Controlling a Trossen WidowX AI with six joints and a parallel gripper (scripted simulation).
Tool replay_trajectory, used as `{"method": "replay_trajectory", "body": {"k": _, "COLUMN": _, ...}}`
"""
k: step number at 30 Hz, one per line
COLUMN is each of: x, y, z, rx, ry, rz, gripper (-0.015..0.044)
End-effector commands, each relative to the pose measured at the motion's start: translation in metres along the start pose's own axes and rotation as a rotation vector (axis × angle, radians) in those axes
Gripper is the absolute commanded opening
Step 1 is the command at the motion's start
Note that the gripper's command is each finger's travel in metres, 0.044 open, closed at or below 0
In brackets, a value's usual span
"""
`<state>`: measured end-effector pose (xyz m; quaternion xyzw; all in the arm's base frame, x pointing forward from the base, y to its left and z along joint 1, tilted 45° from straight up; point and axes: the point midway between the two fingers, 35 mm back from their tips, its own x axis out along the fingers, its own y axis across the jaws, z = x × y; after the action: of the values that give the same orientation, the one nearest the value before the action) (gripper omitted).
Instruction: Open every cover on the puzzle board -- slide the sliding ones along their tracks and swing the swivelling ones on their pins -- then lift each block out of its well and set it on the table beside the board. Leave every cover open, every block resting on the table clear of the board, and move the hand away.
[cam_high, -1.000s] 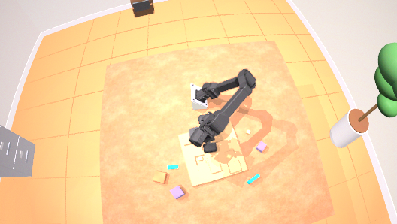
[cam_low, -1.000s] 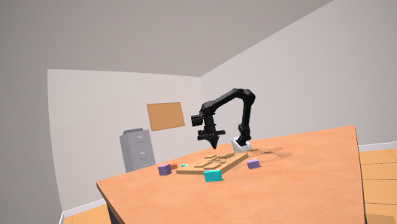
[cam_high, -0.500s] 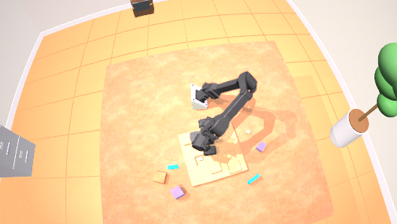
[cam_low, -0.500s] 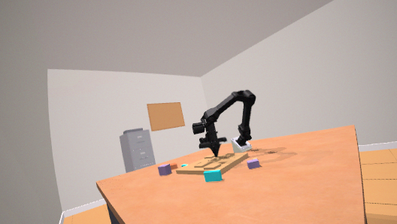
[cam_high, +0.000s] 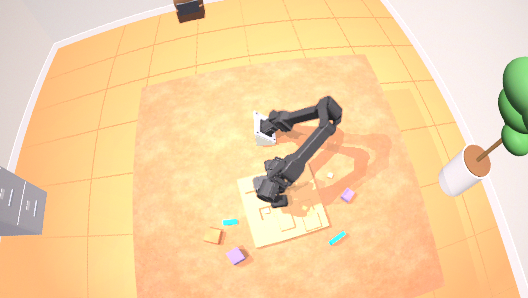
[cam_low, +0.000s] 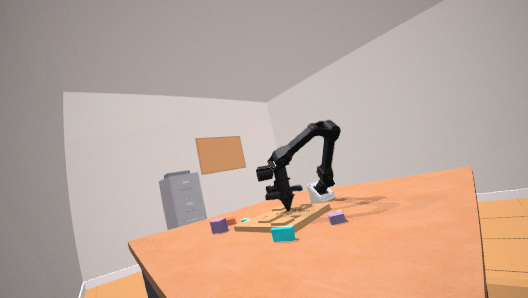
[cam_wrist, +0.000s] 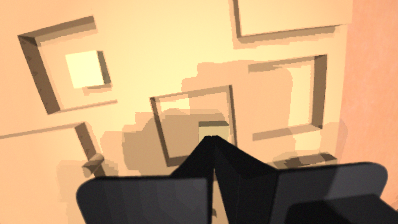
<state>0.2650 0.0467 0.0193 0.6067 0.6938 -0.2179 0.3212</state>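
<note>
The top view looked steeply down from high above the table, far enough back to take in the floor around it, with the puzzle board (cam_high: 252, 220) (cam_low: 250, 229) (cam_wrist: 150, 50) just below the middle of the frame. The exterior view looked across the table from low down and off to one side, facing a room corner, with the board small in the lower middle and walls filling the upper frame. The wrist view was the nearest, looking down past the gripper's fingers at the bottom of the frame. All three views shared the board; top and exterior also shared the whole arm (cam_high: 312, 145) (cam_low: 327, 152) and the filing cabinet (cam_high: 22, 205) (cam_low: 184, 200), at left in both.
</note>
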Motion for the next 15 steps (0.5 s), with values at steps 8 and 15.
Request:
{"method": "replay_trajectory", "body": {"k": 8, "x": 0.0033, "y": 0.0029, "z": 0.0035, "rx": 0.010, "ry": 0.007, "rz": -0.002, "gripper": 0.0000}}
{"method": "replay_trajectory", "body": {"k": 15, "x": 0.0042, "y": 0.0068, "z": 0.0072, "rx": -0.144, "ry": 0.007, "rz": -0.001, "gripper": 0.0000}}
